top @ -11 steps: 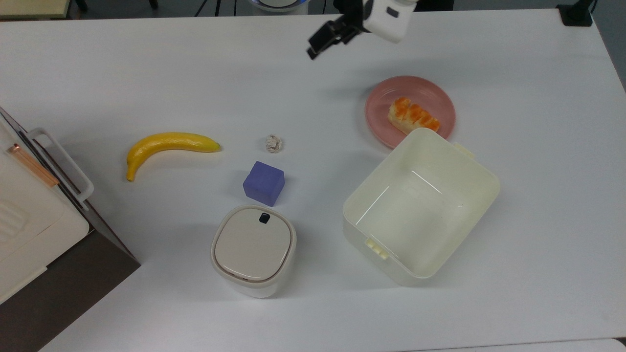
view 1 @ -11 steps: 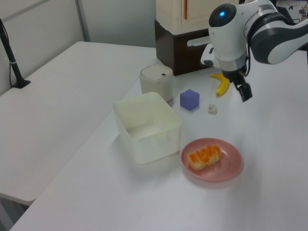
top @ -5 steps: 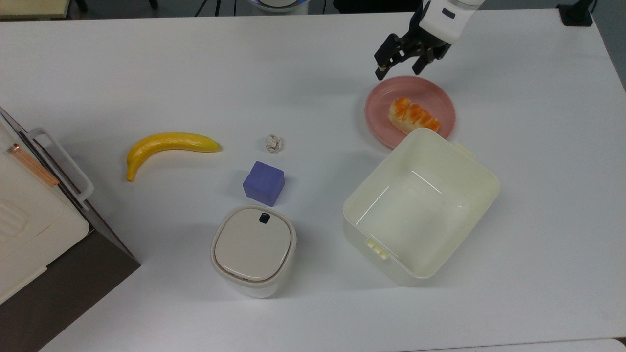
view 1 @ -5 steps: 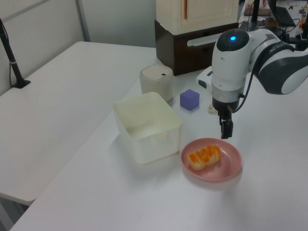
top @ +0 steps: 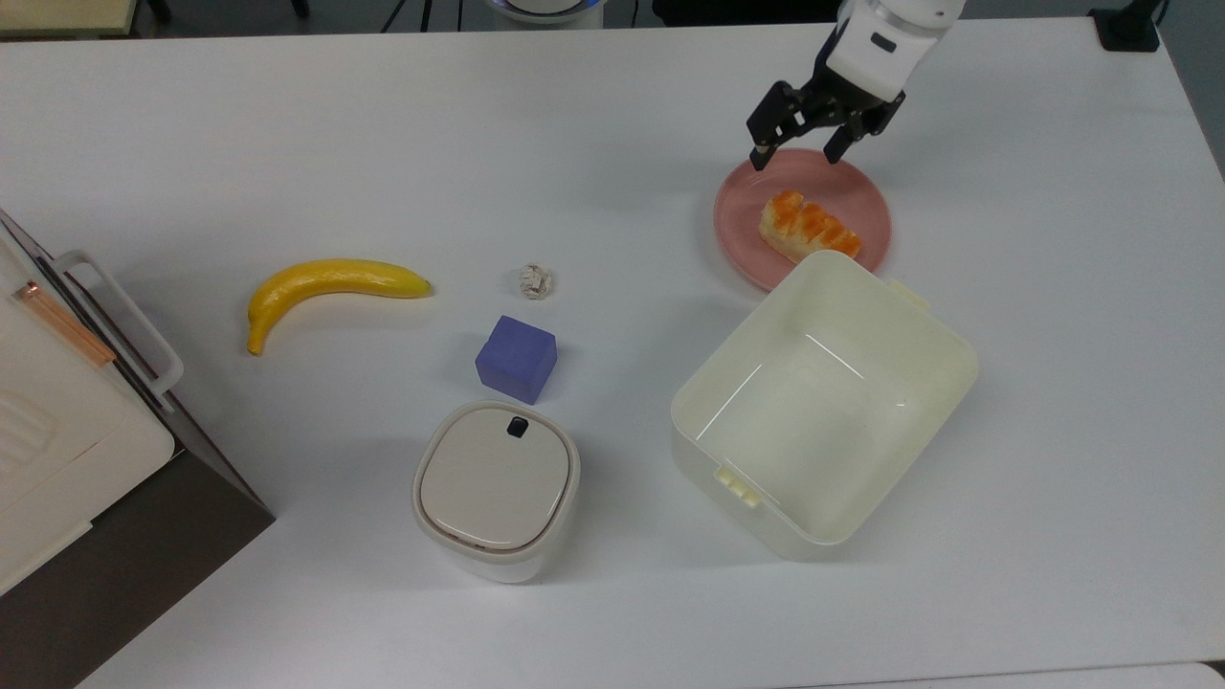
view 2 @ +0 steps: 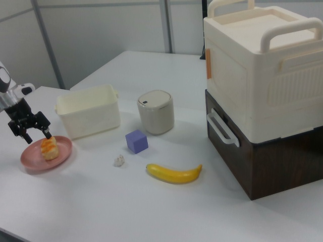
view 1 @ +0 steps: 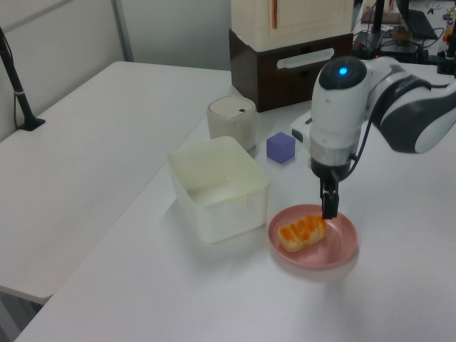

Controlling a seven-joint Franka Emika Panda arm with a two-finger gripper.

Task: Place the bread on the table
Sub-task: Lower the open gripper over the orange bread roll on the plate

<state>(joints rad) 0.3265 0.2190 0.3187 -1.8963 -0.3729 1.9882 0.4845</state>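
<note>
Hovering over the far edge of the pink plate (top: 742, 225), the gripper (top: 802, 155) with fingers spread apart and pointing down, nothing between them. Just above the bread (top: 809, 226) in the top view, not touching it. Bread lying on the plate, orange ridged top up, close beside the rim of the cream bin (top: 943, 330). In the left view, gripper (view 1: 329, 208) seen edge-on just past the bread (view 1: 302, 231), tips low over the plate (view 1: 342, 246). In the right view, gripper (view 2: 29, 132) above and to the right view's left of the bread (view 2: 49, 147), fingers apart over the plate (view 2: 33, 162).

Plate resting on the white table (top: 287, 124), partly hidden by the bin at the top view's lower right. Banana (top: 325, 287) lying well apart toward the top view's left, paper ball (top: 535, 280) between banana and plate. Purple cube (top: 517, 359) just below the ball, lidded canister (top: 496, 488) just below the cube. Cream and brown cabinet (view 2: 262, 91) standing at the right view's right, with the banana (view 2: 174, 173) near its base.
</note>
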